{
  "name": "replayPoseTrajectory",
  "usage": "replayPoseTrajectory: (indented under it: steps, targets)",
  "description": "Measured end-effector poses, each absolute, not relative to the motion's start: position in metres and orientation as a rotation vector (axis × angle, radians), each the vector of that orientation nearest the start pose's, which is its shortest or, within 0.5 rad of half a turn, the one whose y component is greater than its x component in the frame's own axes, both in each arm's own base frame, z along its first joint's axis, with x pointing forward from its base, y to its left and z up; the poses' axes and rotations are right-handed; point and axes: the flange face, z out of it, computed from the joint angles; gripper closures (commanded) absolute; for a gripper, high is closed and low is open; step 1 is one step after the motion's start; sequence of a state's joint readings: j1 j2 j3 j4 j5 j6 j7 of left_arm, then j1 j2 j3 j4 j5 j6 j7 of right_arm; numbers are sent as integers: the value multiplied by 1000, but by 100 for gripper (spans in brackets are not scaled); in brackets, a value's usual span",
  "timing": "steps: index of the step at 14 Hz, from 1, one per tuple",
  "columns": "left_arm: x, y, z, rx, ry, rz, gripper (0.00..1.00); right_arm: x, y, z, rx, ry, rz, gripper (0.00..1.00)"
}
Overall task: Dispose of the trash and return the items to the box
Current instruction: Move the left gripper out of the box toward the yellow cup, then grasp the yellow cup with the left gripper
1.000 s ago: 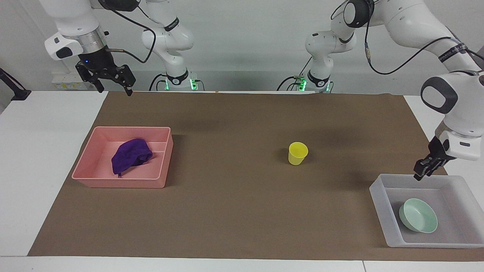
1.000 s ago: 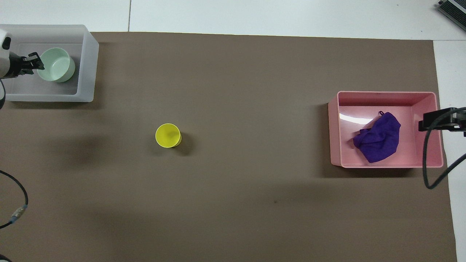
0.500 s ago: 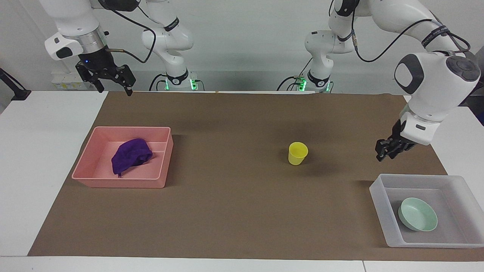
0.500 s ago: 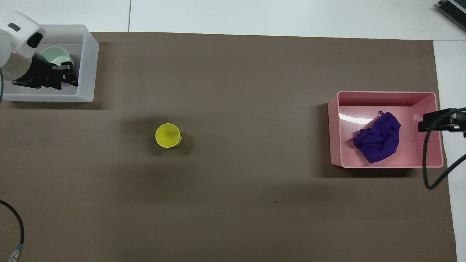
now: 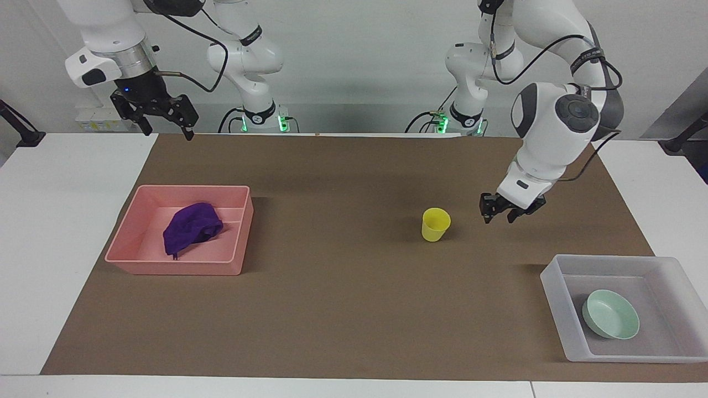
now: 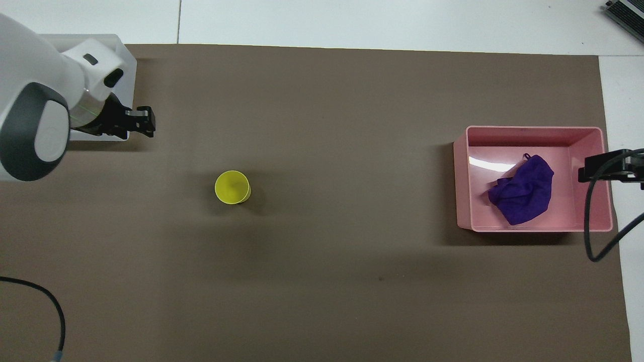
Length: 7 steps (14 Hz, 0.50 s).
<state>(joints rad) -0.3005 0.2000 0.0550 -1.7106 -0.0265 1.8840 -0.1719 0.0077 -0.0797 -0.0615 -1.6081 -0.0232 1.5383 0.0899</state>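
Bright, even light falls from above — shadows on the brown mat (image 5: 343, 287) are soft and faint. A small glare streak marks the pink tray (image 6: 586, 151) floor; both views are sharp.

Yellow cup (image 5: 436, 224), purple rag (image 5: 191, 226)

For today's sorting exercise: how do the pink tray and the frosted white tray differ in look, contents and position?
The pink tray is opaque; the frosted white tray is translucent. The pink tray holds the purple rag; the white one holds the mint-green bowl. The pink tray sits toward the right arm's end, the white tray toward the left arm's and farther from the robots. Both are shallow rectangles.
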Motion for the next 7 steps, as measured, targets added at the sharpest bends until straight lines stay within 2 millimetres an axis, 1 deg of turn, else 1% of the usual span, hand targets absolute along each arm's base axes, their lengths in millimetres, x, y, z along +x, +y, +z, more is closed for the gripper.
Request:
replayPoseTrajectory:
  steps: [3,7]
  targets:
    - [579,-172,452,-3147,143,45,23,525,-32,647,-3151,228,-14,0]
    - [559,-187,429,-3166,103,-47,24,525,-32,647,-3151,228,-14,0]
